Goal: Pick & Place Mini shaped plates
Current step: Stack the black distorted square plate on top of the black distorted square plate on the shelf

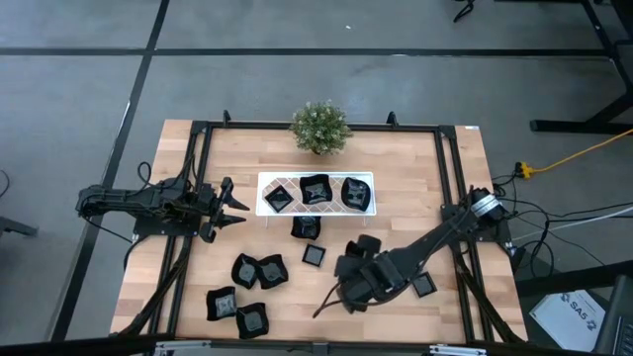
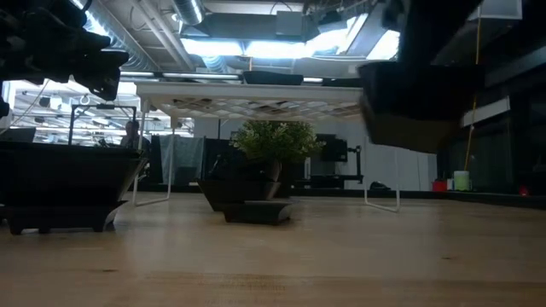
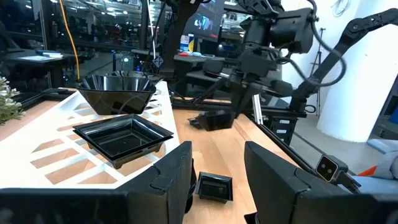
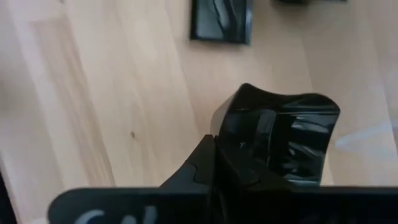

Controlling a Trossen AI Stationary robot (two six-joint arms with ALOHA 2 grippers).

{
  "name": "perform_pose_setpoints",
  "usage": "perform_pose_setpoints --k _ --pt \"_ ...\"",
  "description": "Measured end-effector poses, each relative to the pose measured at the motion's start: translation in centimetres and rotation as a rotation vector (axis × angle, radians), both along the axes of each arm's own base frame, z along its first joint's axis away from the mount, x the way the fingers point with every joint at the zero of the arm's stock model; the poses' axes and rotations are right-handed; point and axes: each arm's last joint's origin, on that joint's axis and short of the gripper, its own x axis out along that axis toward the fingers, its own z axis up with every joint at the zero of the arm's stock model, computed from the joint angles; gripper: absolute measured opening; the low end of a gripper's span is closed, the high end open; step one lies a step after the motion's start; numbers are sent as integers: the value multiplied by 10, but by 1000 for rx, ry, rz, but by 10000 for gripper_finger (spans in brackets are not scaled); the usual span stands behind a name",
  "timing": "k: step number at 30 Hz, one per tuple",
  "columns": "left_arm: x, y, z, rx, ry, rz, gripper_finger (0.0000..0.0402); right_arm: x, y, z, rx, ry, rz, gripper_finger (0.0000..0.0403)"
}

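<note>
Several black glossy mini shaped plates lie on the wooden table, among them one (image 1: pixel 314 254) at the middle and a group at the near left (image 1: pixel 245 269). Three more sit in the white tray (image 1: pixel 265 180). Over the table's near right, my right gripper (image 4: pixel 214 140) is shut on one mini plate (image 4: pixel 280 140); it is also visible in the high view (image 1: pixel 351 275). At the left edge, my left gripper (image 1: pixel 235 208) points level toward the tray and stands open around nothing; its wrist view shows the same (image 3: pixel 217 168). My right gripper pinches the mini plate by one side of its rim (image 4: pixel 249 134) between its two fingers. The fingers slant down from above. The plate is lifted clear of the table and sits tilted, its hollow side turned toward the wrist camera.
A small green potted plant (image 1: pixel 319 127) stands at the far edge behind the tray. One plate (image 1: pixel 423 285) lies under the right arm near the right rail. Another (image 4: pixel 221 22) lies on the wood beyond the held one. Black frame rails run along the table's sides.
</note>
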Motion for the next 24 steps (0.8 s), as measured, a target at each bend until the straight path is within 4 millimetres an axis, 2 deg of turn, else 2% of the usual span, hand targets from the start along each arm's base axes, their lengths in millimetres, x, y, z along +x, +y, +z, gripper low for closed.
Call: perform_pose_setpoints --k 24 --pt "0 0 0 0 0 0 143 42 -30 11 -154 -130 437 7"
